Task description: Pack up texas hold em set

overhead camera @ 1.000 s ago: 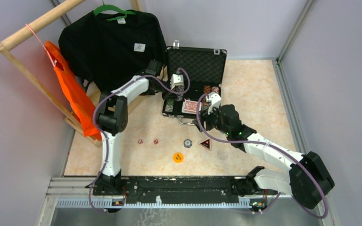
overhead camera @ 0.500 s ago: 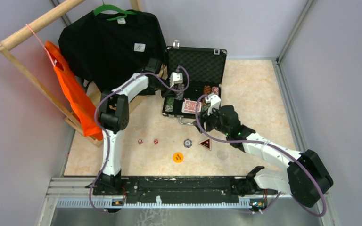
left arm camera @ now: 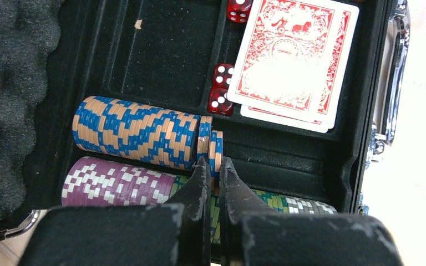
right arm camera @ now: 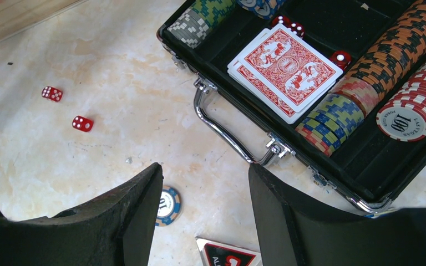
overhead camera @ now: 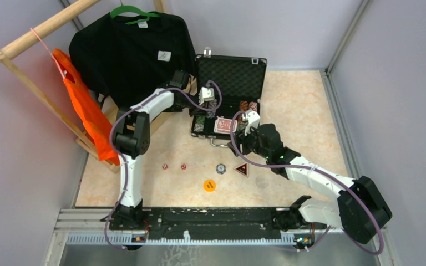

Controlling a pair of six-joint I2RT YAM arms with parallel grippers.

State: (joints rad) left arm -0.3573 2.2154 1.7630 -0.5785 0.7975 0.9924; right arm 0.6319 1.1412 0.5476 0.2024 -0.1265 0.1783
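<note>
The black case (overhead camera: 196, 83) lies open at the back with its foam lid up. It holds rows of striped chips, red-backed cards (left arm camera: 291, 58) and red dice (left arm camera: 221, 100). My left gripper (left arm camera: 213, 163) is inside the case, shut on the end chip (left arm camera: 217, 149) of the blue-and-tan row (left arm camera: 133, 133). My right gripper (right arm camera: 205, 169) hangs open over the table just in front of the case handle (right arm camera: 222, 130). Below it lie a blue chip (right arm camera: 168, 205) and a triangular token (right arm camera: 224, 255). Two red dice (overhead camera: 165, 166) and an orange round token (overhead camera: 209, 185) rest on the table.
A black T-shirt (overhead camera: 130, 50) on a green hanger and an orange bag (overhead camera: 83, 108) hang from a wooden rack (overhead camera: 44, 27) at the back left, close to the left arm. Walls close in the table on the left, back and right.
The left wrist has stayed still over the case. Nothing else has moved.
</note>
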